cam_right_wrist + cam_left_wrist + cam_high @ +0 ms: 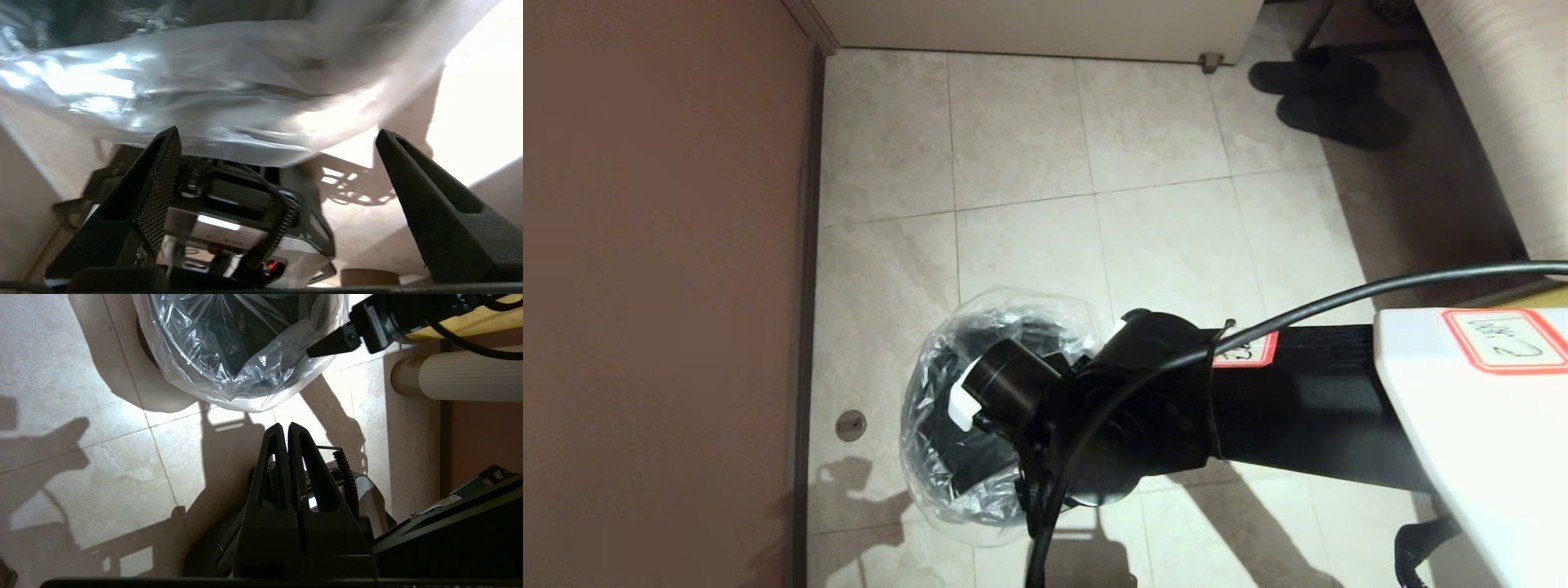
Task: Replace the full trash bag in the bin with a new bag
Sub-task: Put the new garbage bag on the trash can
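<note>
One bin, on the tiled floor near the brown wall; only parts of its black inside show through the plastic, and the right arm covers most of its mouth in the head view. One new bag, clear and crinkled, draped over the bin's mouth and hanging outside the rim all round.

Two grippers. Right gripper: fingers spread wide apart, nothing between them, just beside the bag's overhanging edge; the head view hides its fingers behind the wrist. Left gripper: fingers pressed together, empty, over the floor and apart from the bin; absent from the head view.

One pair of dark slippers, head view only. One round floor fitting, head view only. One pale ribbed rounded object, left wrist view only, cut off at the picture's edge. The bin's bottom cannot be made out.
</note>
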You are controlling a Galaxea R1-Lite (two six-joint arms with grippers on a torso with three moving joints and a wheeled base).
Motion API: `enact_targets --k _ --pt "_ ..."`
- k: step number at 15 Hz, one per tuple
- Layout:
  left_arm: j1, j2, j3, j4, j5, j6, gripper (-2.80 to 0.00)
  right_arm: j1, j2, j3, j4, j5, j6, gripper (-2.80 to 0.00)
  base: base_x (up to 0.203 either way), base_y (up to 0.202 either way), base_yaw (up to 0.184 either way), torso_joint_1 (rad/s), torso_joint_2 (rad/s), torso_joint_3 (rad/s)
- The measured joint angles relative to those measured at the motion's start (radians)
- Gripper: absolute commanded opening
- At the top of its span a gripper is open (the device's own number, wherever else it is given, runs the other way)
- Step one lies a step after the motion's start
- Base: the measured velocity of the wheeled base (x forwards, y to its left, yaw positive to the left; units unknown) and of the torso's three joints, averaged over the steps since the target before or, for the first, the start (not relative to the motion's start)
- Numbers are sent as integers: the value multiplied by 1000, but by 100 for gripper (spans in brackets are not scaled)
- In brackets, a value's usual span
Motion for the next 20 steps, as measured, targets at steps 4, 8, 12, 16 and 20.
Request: enact_targets --k 4,8,12,16,20 --pt "0 -1 0 -1 0 0 -280 -19 -5 10 -2 -15 2 0 0 0 0 0 0 0" --pt "0 -10 0 0 0 0 -280 -50 23 4 -22 -16 1 -280 0 0 0 0 0 0" --pt "1 -15 0 1 0 0 -280 -60 39 -1 -41 -16 0 -280 0 0 0 0 0 0" --pt "0 -22 1 5 0 0 -280 -63 39 -6 -38 -15 -2 -280 0 0 0 0 0 0" --pt "0 -23 6 2 -4 0 -280 -56 13 11 -31 -15 4 -280 0 0 0 0 0 0"
